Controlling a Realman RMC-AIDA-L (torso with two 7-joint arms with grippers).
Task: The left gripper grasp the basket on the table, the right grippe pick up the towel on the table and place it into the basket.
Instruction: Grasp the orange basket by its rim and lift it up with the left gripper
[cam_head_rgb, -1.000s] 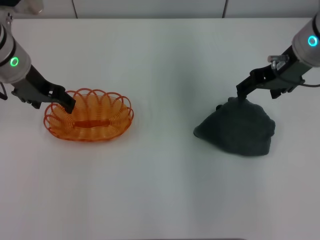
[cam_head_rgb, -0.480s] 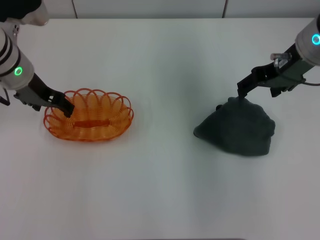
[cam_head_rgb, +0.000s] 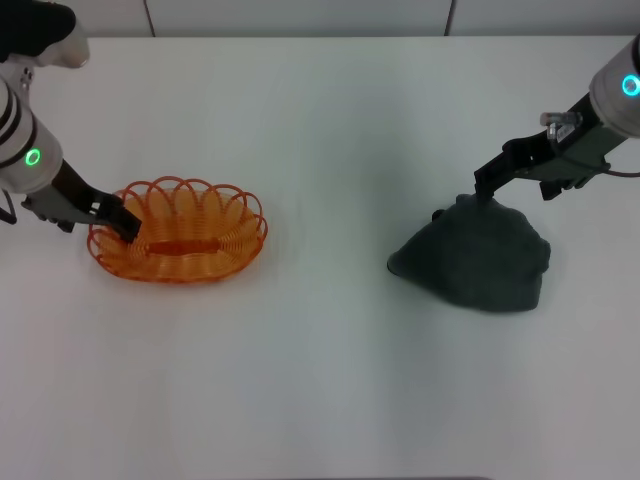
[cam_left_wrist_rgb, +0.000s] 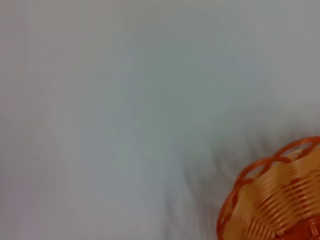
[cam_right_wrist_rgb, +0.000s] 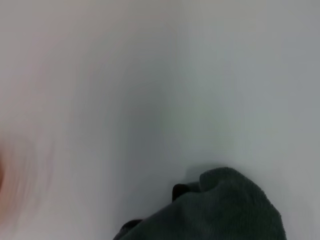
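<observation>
left claw slid outward along basket rim.

a crumpled dark grey terry-cloth towel lies on the plain white flat table, its lumpy folded top edge showing a small dark fold or gap at one side. most of this view is bare table surface, with a soft shadow just beside the towel. a blurred reddish smear sits at one edge, too unclear to identify.

No text, label, brand, number or sign can be read anywhere in these views.
</observation>
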